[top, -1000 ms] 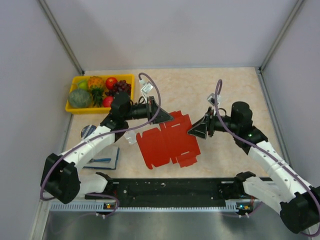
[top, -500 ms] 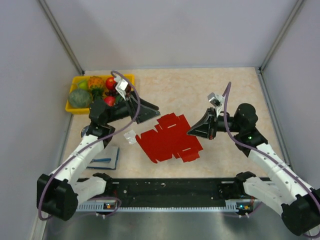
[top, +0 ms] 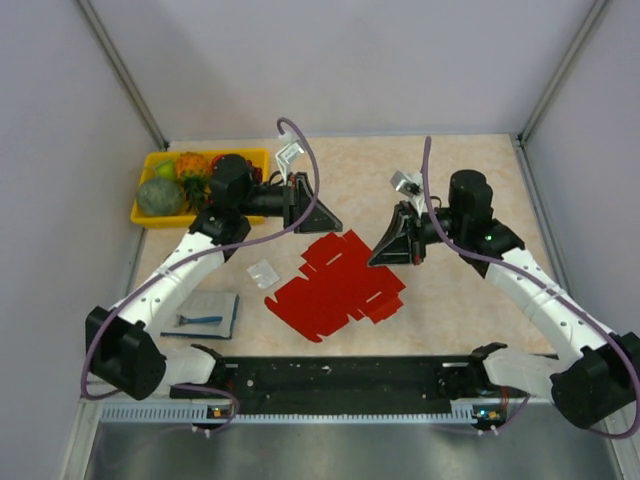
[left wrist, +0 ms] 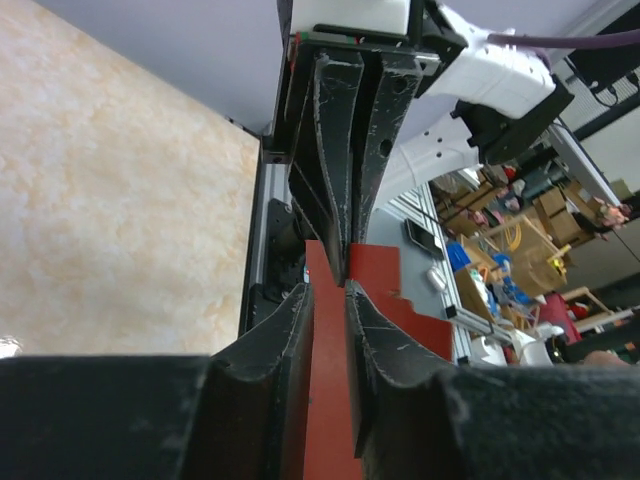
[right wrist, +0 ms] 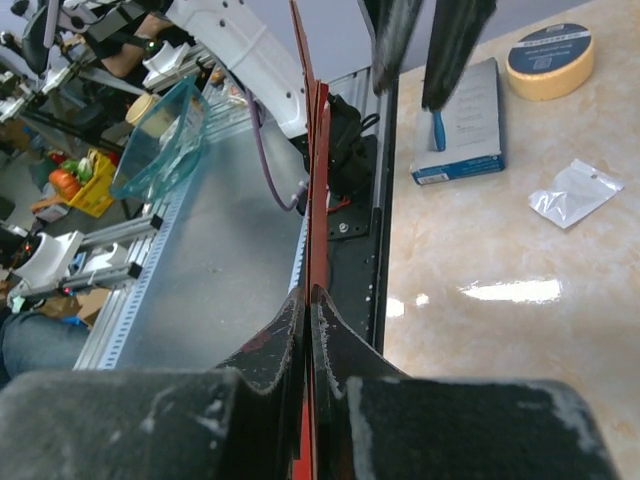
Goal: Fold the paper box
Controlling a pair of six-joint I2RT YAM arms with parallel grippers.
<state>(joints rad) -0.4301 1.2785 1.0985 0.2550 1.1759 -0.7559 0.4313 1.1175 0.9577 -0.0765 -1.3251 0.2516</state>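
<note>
The red paper box (top: 337,283) is pinched by the right gripper only: right gripper (top: 384,252) clamped tight, left gripper (top: 325,222) narrowly parted beside the card. A second ago the left jaws were closed off the sheet, and it has since rotated.

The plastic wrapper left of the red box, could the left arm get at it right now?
Probably not yet: the left end effector is closing beside the box. The wrapper lies uncovered beside the box, so the way looks free once it is done there.

Two white-shelled arms with black joints are carrying purple cables; the scuffed black left gripper (top: 322,219) and right gripper (top: 378,257) are wearing small white wrist cameras.
</note>
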